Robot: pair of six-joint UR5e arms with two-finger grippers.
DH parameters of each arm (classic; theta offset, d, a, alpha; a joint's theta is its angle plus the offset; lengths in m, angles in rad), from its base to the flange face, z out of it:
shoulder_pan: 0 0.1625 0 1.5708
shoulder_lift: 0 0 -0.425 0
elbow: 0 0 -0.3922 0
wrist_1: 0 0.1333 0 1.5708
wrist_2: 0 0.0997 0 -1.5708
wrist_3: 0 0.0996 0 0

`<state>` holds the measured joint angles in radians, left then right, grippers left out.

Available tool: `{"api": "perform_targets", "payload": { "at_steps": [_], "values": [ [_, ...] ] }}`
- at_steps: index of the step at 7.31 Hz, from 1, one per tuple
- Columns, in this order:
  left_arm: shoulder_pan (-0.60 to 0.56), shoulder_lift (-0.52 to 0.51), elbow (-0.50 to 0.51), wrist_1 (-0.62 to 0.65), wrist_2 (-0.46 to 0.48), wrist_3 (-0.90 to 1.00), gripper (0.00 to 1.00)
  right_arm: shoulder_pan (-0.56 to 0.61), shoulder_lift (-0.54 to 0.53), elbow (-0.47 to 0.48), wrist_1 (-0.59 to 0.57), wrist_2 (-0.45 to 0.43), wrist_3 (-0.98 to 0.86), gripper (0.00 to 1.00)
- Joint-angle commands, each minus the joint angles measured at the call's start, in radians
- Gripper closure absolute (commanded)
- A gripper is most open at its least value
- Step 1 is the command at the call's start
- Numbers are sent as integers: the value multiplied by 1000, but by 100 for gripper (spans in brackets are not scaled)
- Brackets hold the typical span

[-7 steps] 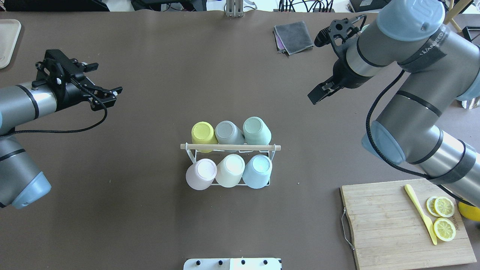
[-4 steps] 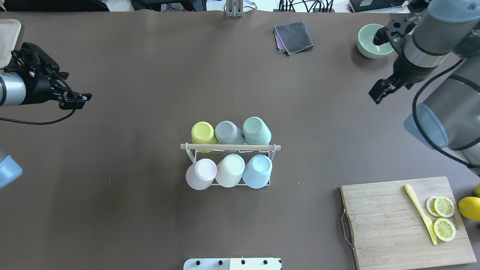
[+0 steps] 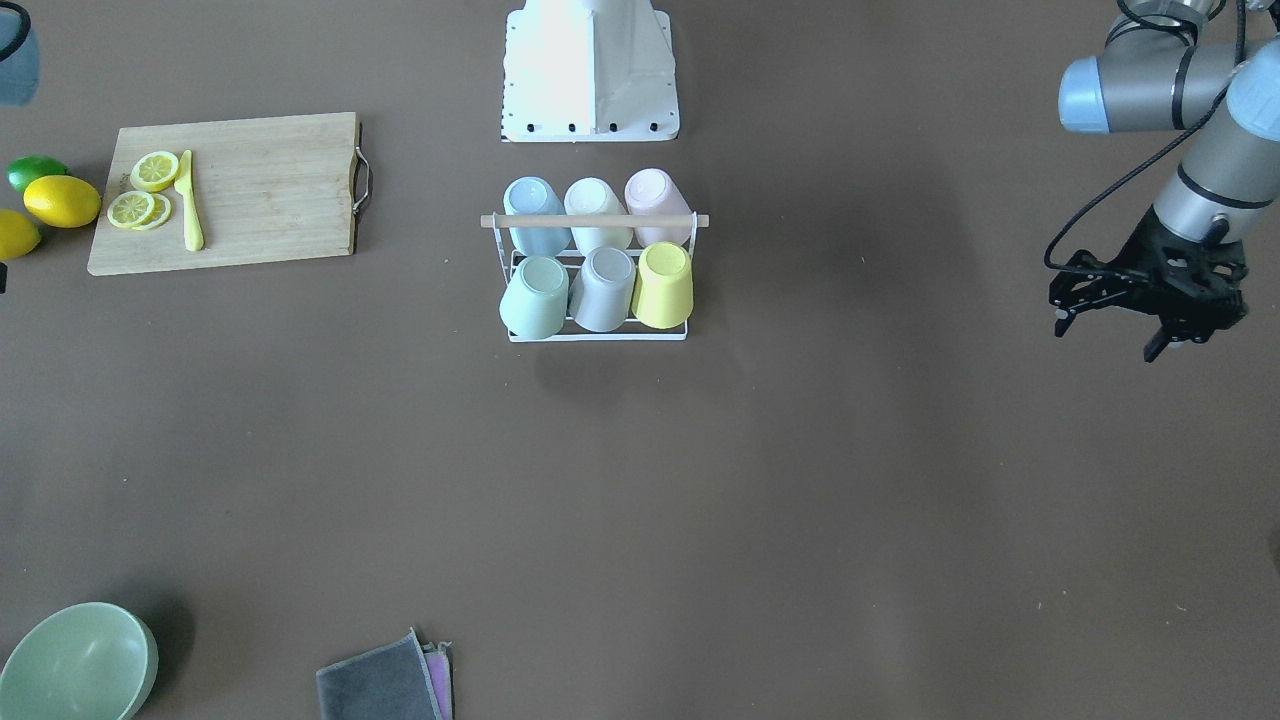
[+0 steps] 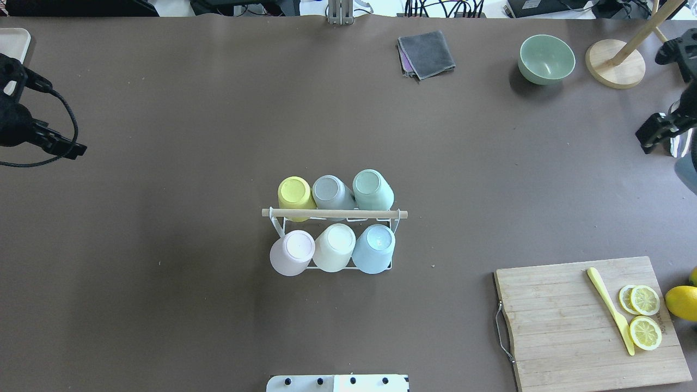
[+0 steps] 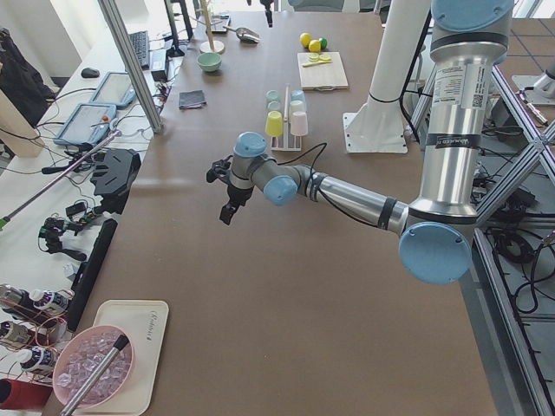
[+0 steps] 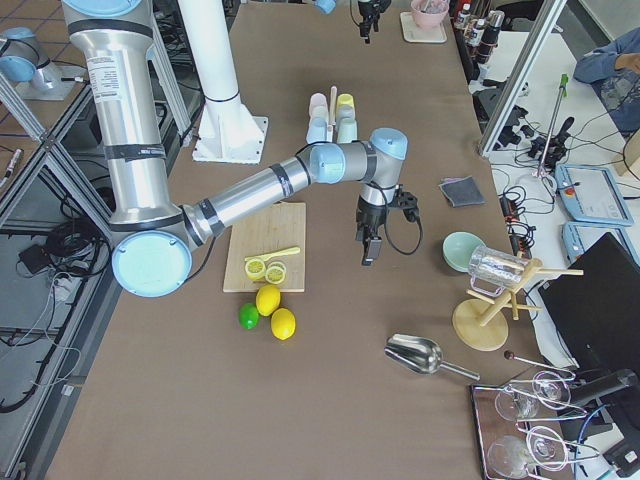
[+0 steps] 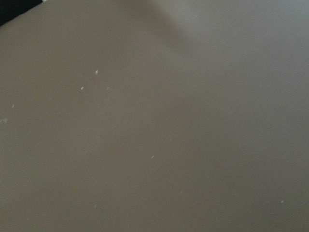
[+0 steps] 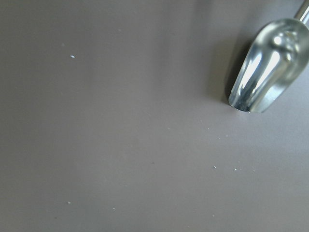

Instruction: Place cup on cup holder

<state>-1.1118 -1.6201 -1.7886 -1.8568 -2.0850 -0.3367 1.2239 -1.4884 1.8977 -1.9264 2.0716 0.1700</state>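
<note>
On the brown table (image 4: 163,326) the cup holder (image 4: 334,213), holding six cups (image 4: 332,247), stood midway between the left gripper (image 3: 1108,328), spread empty, and the right gripper (image 4: 650,133), also open.

**Metal scoop (image 8: 268,65) at the corner of my view**

Looking down from my right wrist, I see the brown table (image 8: 120,145) dotted with a few pale specks (image 8: 72,56). The shiny scoop lies at the upper right, its rounded bowl pointing down and left. Its handle (image 8: 304,12) runs out at the top right corner. A dark shadow hugs its left side
</note>
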Motion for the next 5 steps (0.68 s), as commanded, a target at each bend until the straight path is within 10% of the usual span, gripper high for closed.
{"api": "perform_targets", "payload": {
  "at_steps": [1, 5],
  "values": [
    [-194, 11, 18, 348, -223, 4, 2, 102, -93, -70, 6, 59, -196, 0],
    [-472, 16, 266, 482, -218, 433, 2, 268, -198, -258, 270, 133, -277, 0]
  ]
}}
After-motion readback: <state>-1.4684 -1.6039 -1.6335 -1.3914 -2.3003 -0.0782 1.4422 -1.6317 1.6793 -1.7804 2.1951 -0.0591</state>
